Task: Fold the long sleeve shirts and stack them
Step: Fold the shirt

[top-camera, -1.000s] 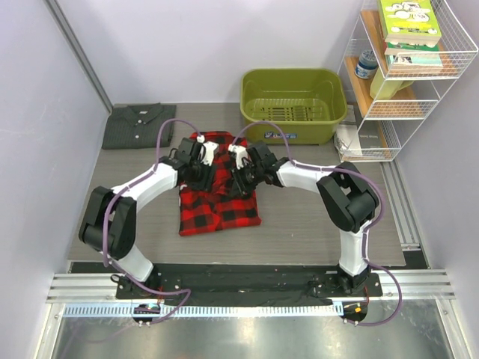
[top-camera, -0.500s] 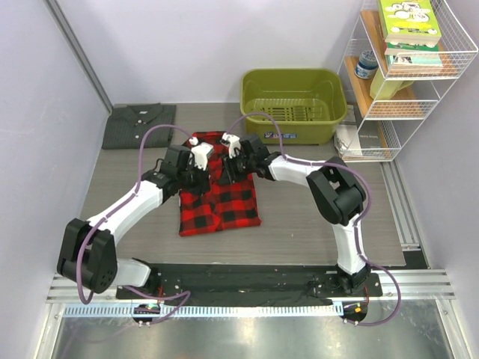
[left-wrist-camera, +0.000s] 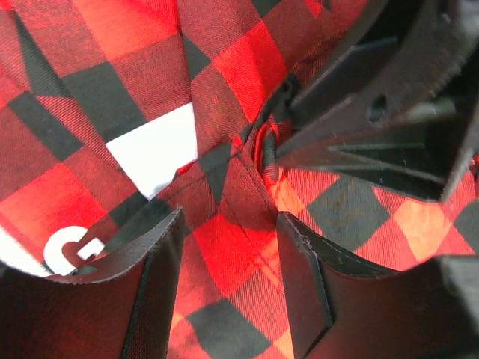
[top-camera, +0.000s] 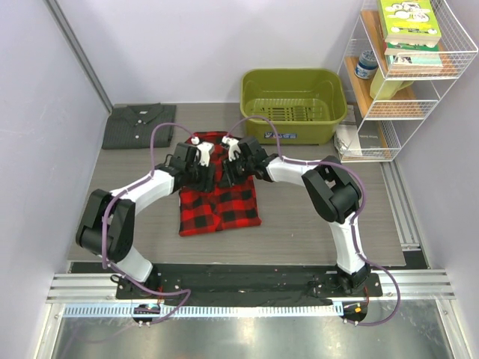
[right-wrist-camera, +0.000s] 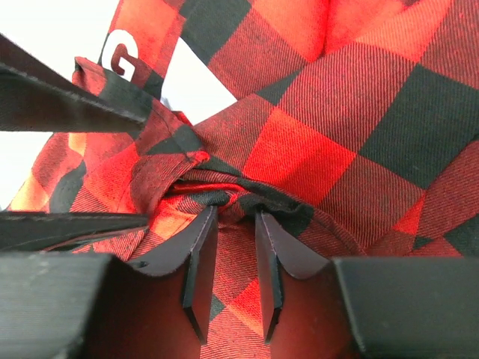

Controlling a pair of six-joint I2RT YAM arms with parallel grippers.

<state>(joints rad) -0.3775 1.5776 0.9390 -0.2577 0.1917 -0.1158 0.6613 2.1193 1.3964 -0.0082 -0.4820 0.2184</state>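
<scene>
The right pincer stands part open at the bunched middle of the red-and-black plaid flannel shirt (probably to fold it); the left pincer straddles it, released.

It was a robot lab cell: bare partition walls stood beyond the fingers, aluminium rails and a black base plate behind them.

Pale lilac walls enclose a grey wood-grain surface. A green basin sits at the back, with a white wire shelf holding books at the right. Metal rails line the near edge. The light is even.
</scene>
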